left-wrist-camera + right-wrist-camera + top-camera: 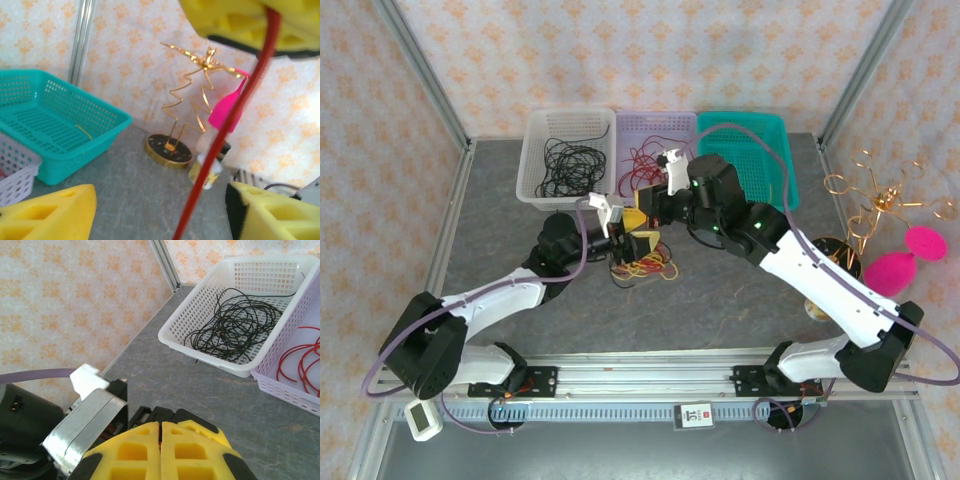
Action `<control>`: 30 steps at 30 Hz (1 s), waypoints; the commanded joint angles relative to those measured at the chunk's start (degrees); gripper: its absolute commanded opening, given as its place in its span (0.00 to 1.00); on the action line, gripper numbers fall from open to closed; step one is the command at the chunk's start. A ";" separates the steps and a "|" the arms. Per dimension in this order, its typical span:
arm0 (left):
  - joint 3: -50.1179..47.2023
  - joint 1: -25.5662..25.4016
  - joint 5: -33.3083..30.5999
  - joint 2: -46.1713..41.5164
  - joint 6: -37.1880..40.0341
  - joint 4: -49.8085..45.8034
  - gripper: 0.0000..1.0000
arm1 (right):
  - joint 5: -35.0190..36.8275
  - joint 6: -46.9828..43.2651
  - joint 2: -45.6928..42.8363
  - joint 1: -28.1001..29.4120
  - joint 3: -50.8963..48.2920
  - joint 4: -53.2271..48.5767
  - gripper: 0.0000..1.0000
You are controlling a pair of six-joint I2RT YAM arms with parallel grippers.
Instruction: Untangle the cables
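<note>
The red cable [220, 145], clamped in the right gripper [160, 440] and running between the parted jaws of the left gripper [160, 215], is best drawn slowly out of the knot [642, 265].

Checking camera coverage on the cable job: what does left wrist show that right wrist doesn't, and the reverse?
Left wrist: a teal basket, a gold wire stand, and a red cable running up between its own open jaws.
Right wrist: a white basket holding black cables, red cables in the lilac basket, and its own jaws shut.
Both: the lilac basket (just a corner in left wrist), the grey table and the patterned wall.
</note>
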 commanded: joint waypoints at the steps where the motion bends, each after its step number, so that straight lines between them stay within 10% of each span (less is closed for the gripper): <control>1: 2.56 -0.45 1.54 0.93 -0.38 6.96 0.41 | -1.27 2.59 -2.45 0.10 0.60 1.85 0.00; 4: 1.84 -0.60 -1.45 0.83 -1.48 8.09 0.03 | -1.09 3.08 -3.47 0.10 -0.43 3.05 0.03; 11: 0.58 -0.69 -11.27 -0.55 -6.22 7.60 0.00 | 1.54 4.12 -10.33 -4.33 -4.88 5.52 0.55; 20: 2.23 -2.43 -10.90 -2.88 -8.08 3.70 0.00 | -20.16 -1.35 -17.16 -8.12 -29.80 30.87 0.55; 30: 4.44 -3.50 -14.29 -7.69 -9.96 -1.85 0.00 | -27.09 1.67 -10.63 -8.16 -38.56 49.88 0.48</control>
